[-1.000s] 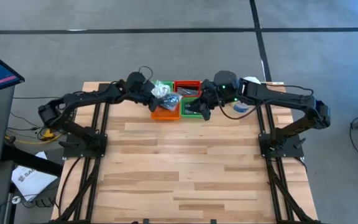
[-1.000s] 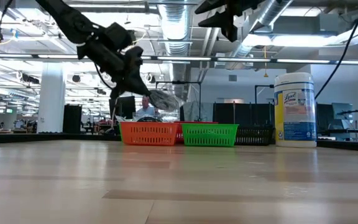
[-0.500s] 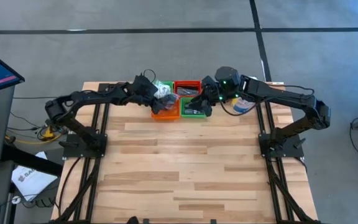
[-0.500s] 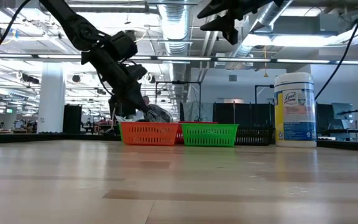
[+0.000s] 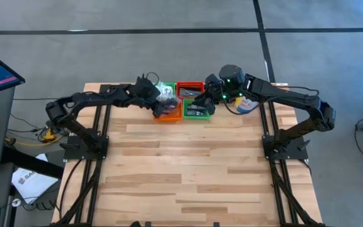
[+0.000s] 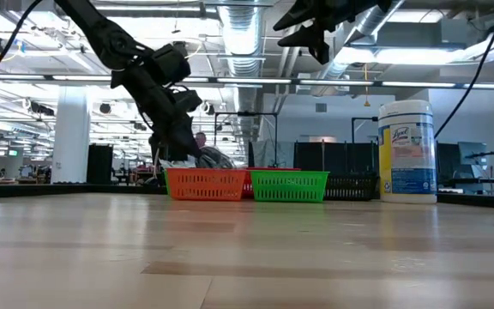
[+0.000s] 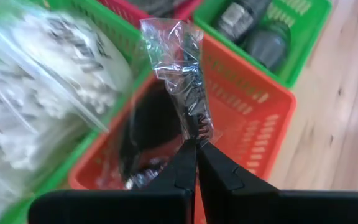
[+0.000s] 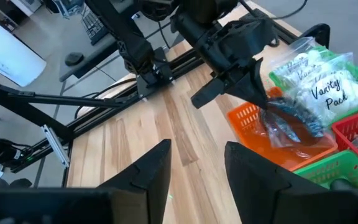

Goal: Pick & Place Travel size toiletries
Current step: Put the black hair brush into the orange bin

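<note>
A clear plastic packet with dark contents (image 7: 188, 87) hangs over the orange tray (image 5: 171, 115), and my left gripper (image 7: 196, 148) is shut on it. The right wrist view shows the same packet (image 8: 289, 124) dipping into the orange tray (image 8: 247, 115). My right gripper (image 8: 197, 165) is open with nothing between its fingers, high above the trays (image 6: 311, 34). A clear bag of white pieces (image 7: 36, 93) fills the far green tray (image 5: 163, 88). Dark grey ovals (image 7: 260, 31) lie in the near green tray (image 5: 198, 111). My left gripper pinches the crinkled clear plastic at one end of the packet (image 7: 197, 132) between its two fingertips. The fingers slant down from the table's left. The packet hangs beyond the fingertips into the orange tray; I cannot tell whether it touches the tray's floor.
A red tray (image 5: 190, 88) stands beside the far green one, at the table's far edge. A tall white canister (image 6: 407, 152) stands to the right of the trays. Bare wooden tabletop (image 5: 188, 164) spreads toward the near edge.
My left gripper has gone down toward the orange tray and rolled a little, still shut on the packet. The packet, which hung clear above the tray, now sits at rim height inside it. My right gripper has swung slightly toward the table's far edge above the trays.
</note>
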